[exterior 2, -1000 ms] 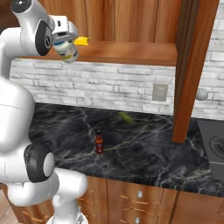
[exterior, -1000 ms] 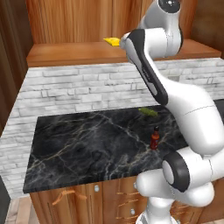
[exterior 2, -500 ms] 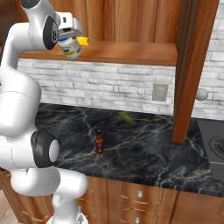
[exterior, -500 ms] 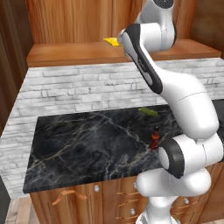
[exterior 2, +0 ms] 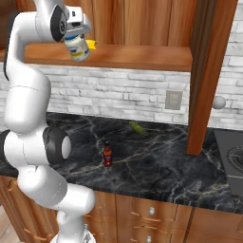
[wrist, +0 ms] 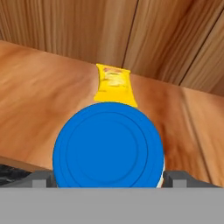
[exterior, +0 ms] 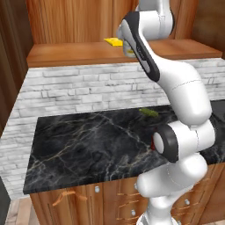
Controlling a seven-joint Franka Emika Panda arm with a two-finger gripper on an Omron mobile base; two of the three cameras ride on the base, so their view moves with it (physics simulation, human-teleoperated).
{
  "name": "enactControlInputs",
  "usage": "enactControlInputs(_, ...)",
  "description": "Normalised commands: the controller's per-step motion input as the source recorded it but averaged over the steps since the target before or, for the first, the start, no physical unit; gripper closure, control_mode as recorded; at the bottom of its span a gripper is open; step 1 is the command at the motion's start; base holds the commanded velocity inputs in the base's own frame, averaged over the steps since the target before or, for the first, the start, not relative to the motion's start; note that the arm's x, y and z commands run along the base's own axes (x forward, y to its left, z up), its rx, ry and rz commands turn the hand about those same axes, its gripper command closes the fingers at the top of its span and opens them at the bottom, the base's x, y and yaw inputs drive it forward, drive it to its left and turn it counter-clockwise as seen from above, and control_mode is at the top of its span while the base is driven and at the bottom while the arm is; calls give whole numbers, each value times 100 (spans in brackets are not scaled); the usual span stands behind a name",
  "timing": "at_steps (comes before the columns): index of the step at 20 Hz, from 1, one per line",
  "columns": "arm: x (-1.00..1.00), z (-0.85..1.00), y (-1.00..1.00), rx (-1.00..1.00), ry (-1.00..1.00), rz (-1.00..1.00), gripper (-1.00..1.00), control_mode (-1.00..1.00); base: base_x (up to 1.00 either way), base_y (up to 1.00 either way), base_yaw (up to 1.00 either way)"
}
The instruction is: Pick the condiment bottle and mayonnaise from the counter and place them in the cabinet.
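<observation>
Mayonnaise (exterior 2: 77, 48) — the squat white jar with the round blue lid — is clamped between the two fingers of the gripper (exterior 2: 76, 42), which stand wide on its body; we carry it tilted, at the front edge of the reddish-brown wooden cabinet (exterior 2: 142, 57) shelf. To finish this step well, in our judgement, we advance the jar further over the shelf, level it, lower it until the base sits flat, and only then release. We should set it beside the flat yellow packet (wrist: 113, 83) lying deeper on that shelf, not on it. Below the cabinet, the slim dark red condiment bottle (exterior 2: 107, 154) stands upright on the black marble counter (exterior 2: 190, 175) — not yet collected — with a small green item (exterior 2: 137, 127) behind it, nearer the brick wall.
</observation>
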Motion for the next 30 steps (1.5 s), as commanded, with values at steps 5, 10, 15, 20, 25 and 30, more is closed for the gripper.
enactControlInputs(5,28,-35,0,0,0,0,100,-100,0,0,0)
enactControlInputs(10,18,-36,0,0,0,0,100,-100,0,0,0)
enactControlInputs(15,15,-32,-1,0,-1,0,-100,-100,0,0,0)
enactControlInputs(20,12,-2,-5,0,-8,0,-100,-100,0,0,0)
enactControlInputs(25,16,0,-6,-1,-12,0,-100,-100,0,0,0)
enactControlInputs(30,14,6,-3,-2,-11,0,-100,-100,0,0,0)
